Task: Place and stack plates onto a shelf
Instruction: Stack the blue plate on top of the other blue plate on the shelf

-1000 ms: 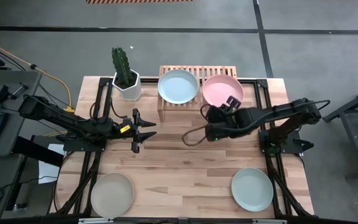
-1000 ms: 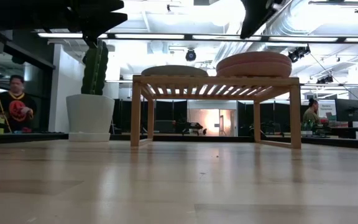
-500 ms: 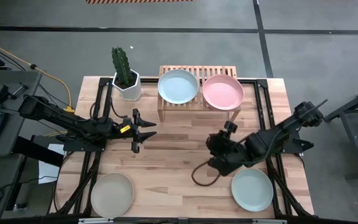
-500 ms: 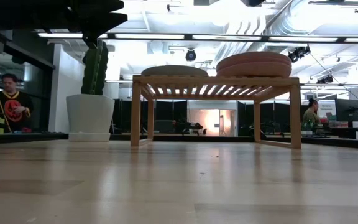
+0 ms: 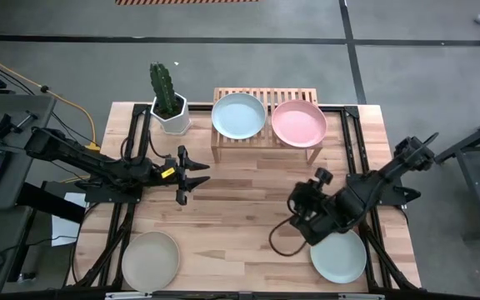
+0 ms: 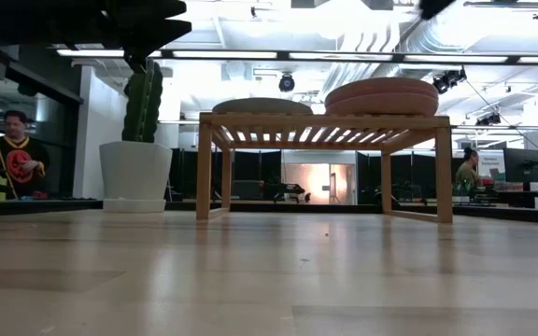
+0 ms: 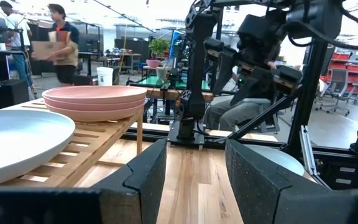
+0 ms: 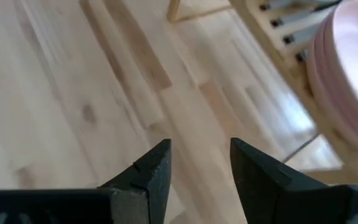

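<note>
The light wood shelf point(image 5: 264, 140) stands at the table's far edge. The pale blue plate point(image 5: 238, 115) lies on its left half. A stack of pink plates point(image 5: 298, 122) lies on its right half, and also shows in the low view point(image 6: 381, 96). The beige plate point(image 5: 150, 260) rests flat near the near left corner, the pale green plate point(image 5: 338, 255) near the near right corner. My right gripper point(image 5: 300, 220) hangs open over bare table just left of the green plate point(image 8: 197, 163). My left gripper point(image 5: 198, 173) waits open at mid-table, left of the shelf point(image 7: 194, 180).
A cactus in a white hexagonal pot point(image 5: 171, 110) stands left of the shelf. A dark cable loop point(image 5: 282, 242) hangs under my right arm. Bare wood lies between the two near plates. People show in the room beyond the table.
My right gripper has drawn back from the pink plates on the shelf toward the table's near edge and now hangs beside the pale green plate. The plates and my left arm have kept still.
</note>
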You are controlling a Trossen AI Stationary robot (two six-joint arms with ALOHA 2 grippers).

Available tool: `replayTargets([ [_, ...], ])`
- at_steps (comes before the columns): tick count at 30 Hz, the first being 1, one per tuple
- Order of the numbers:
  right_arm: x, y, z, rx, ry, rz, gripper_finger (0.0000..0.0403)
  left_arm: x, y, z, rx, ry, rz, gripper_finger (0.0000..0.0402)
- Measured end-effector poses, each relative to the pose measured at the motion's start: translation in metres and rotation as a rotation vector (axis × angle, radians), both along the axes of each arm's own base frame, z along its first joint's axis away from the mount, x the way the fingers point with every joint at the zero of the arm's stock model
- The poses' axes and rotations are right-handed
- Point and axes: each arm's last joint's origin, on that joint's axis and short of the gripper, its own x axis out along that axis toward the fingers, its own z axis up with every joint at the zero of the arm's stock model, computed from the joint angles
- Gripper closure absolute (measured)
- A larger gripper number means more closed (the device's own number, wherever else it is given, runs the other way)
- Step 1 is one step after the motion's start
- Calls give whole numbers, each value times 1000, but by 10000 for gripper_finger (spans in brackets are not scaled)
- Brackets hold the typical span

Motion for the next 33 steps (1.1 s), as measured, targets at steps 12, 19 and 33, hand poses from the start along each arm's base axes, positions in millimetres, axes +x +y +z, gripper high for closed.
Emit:
replayTargets([
  [12,-39,33,-59,179,86,-114,258,0,0,0,0,0,0,248],
  [19,-63,24,-117,360,418,-187,258,0,0,0,0,-1,0,248],
  [33,-77,11,-168,516,639,-68,258,0,1,0,17,0,8,248],
])
